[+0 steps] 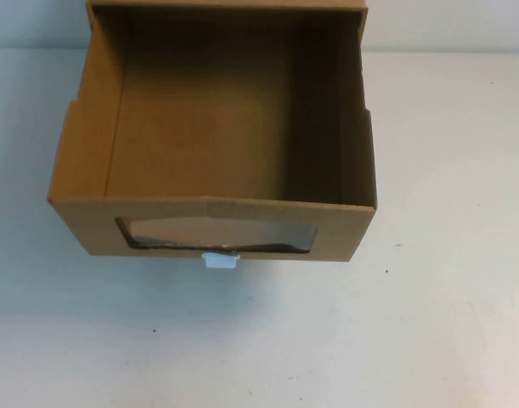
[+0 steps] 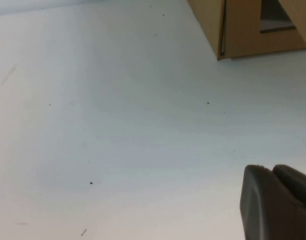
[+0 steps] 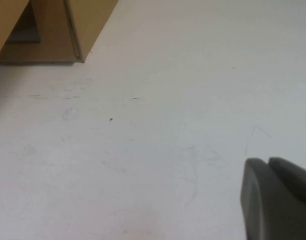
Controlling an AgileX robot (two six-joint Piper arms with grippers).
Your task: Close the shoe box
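Shoe box drawer wide open. Our left gripper and right gripper low over table, near box, fingers look together. Crooked push could jam drawer or slide whole box.

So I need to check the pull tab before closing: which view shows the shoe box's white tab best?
The high view: the white pull tab sits below the window on the shoe box. Both wrist views show only a box corner, beyond the left gripper and right gripper.

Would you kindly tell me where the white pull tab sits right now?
In the high view, the white pull tab sits centrally, just below the shoe box window.
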